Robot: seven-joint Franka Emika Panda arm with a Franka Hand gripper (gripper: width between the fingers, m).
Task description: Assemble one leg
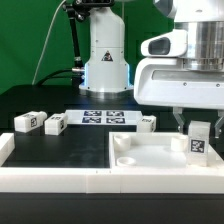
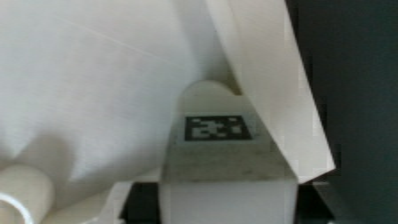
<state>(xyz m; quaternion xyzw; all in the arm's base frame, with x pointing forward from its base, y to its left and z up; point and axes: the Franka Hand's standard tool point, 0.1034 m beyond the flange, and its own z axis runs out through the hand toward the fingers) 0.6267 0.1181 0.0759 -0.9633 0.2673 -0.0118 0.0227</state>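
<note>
At right of the exterior view, the gripper (image 1: 199,128) is pinching the leg (image 1: 198,142) between its fingers (image 1: 214,122), holding the white post upright with its black-and-white tag facing the camera. The leg is standing inside the large white tray-shaped piece (image 1: 150,160), near that piece's right-hand end, with a round socket (image 1: 126,161) showing toward its left. Three more legs (image 1: 27,121) (image 1: 56,123) (image 1: 147,121) are lying on the black table (image 1: 60,148) in a row across the frame's middle, with the marker board (image 1: 104,118) between the second and third. Seen from the wrist view, the leg (image 2: 217,150) is filling the centre, its tag uppermost, against the tray's white wall (image 2: 107,90).
</note>
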